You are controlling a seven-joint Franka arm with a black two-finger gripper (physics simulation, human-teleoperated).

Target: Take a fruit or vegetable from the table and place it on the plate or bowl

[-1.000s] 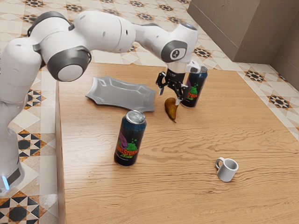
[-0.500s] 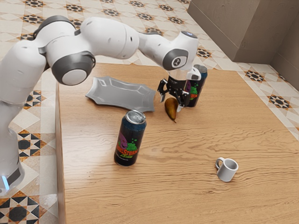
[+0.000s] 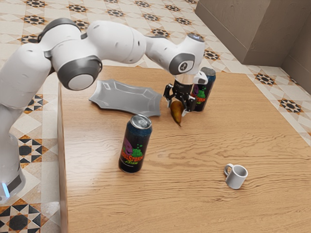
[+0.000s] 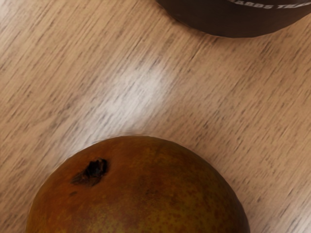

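Over the last second the fingers point(image 3: 167, 93) had dropped to straddle the pear point(image 3: 178, 115), spread wide and gripping nothing. It lay on the table point(image 3: 194, 160) between them, seemingly ready for closing.

A near can point(image 3: 135, 144) and far can point(image 3: 203, 90) stand upright on the table point(image 3: 194, 204), white mug point(image 3: 236, 175) apart.

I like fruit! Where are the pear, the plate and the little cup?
pear point(image 4: 146, 194): wrist view, on its brown skin.
plate point(image 3: 124, 97): exterior view, on its bare grey middle.
cup point(image 3: 237, 177): exterior view, on its white side.
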